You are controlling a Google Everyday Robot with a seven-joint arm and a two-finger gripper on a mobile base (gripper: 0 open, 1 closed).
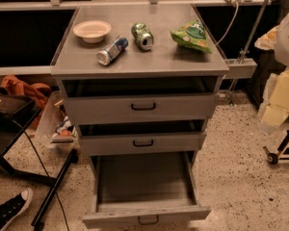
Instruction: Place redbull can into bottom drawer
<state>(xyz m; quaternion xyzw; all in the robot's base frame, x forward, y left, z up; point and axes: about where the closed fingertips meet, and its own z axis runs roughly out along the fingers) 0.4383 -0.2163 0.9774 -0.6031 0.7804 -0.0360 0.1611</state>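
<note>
Scanning the table (183, 64) from the left, found a beige bowl (92, 31), then the redbull can (112, 50) lying on its side just beside it, near a tipped green can (142, 36), and a green snack bag (191, 35) farthest right. Below, saw the bottom drawer (144, 218) pulled well out. Saw the gripper in view; it was open.

The arm (288, 32) shows at the right edge, gripper (278, 100) hanging beneath
</note>
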